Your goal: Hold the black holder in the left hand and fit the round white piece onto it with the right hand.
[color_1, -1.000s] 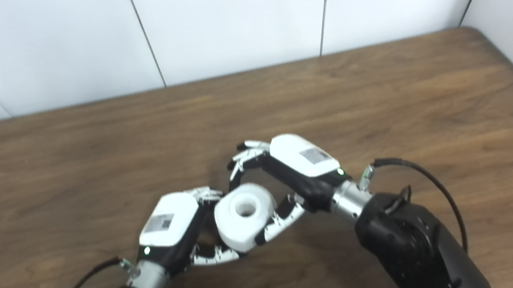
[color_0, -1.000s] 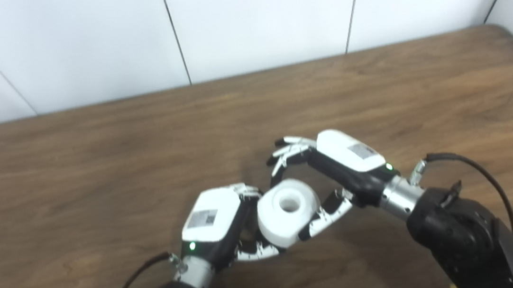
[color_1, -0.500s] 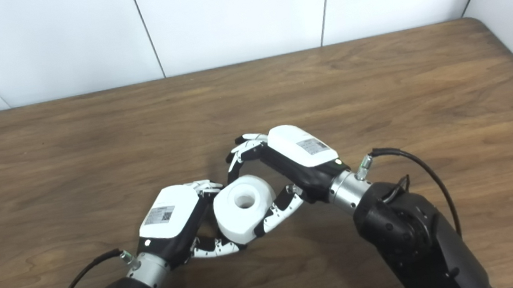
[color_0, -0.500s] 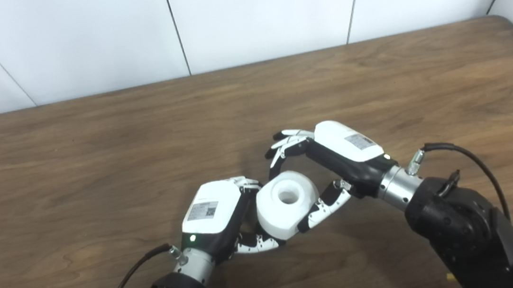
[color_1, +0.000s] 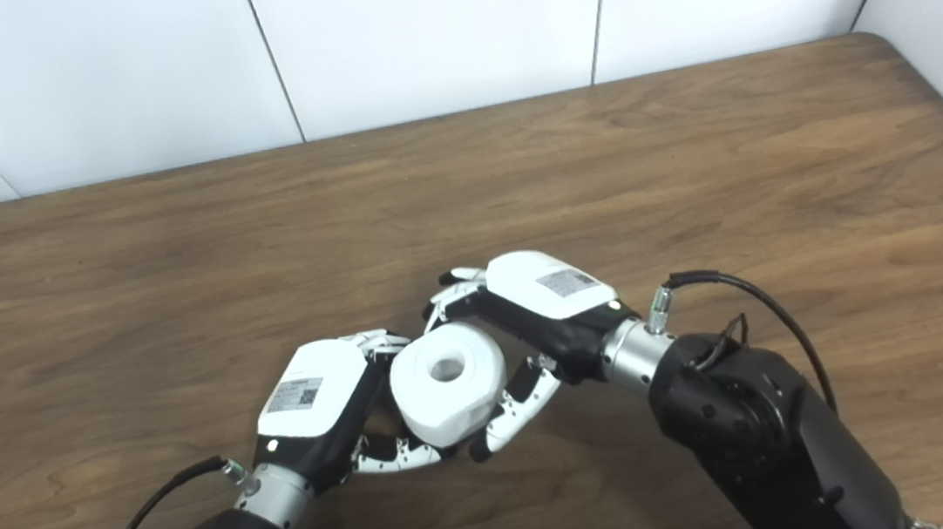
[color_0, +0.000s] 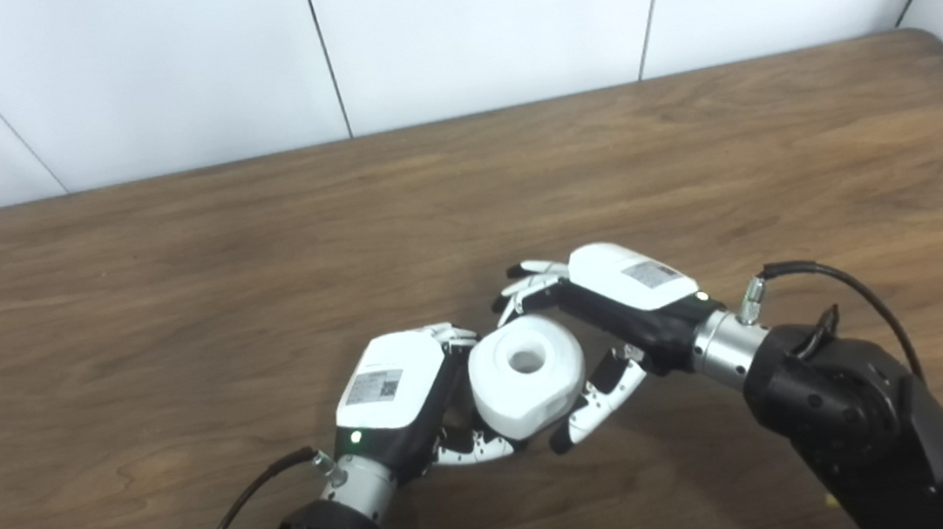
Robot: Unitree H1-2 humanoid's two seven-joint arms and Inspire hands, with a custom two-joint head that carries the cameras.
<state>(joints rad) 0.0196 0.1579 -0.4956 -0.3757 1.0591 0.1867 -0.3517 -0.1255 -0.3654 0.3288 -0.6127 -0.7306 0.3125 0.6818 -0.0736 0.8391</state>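
Note:
The round white piece (color_0: 527, 373), a thick ring with a centre hole facing up, sits between my two hands just above the table. My left hand (color_0: 398, 395) is curled at its left side, with its fingers (color_0: 473, 448) wrapped under it. The black holder can't be seen. My right hand (color_0: 609, 320) cups the white piece from the right. Its fingers (color_0: 522, 290) curl over the far rim and its thumb (color_0: 595, 400) lies along the near right side.
The brown wooden table (color_0: 174, 269) stretches away on all sides, with a white panelled wall (color_0: 456, 29) behind it. The table's right corner (color_0: 939, 40) is rounded. Cables run off both wrists, one of them on the right (color_0: 832, 279).
The camera tilted a little early on. Since half a second ago the right hand has sunk lower and its thumb has slid down the white piece. The left hand has barely moved.

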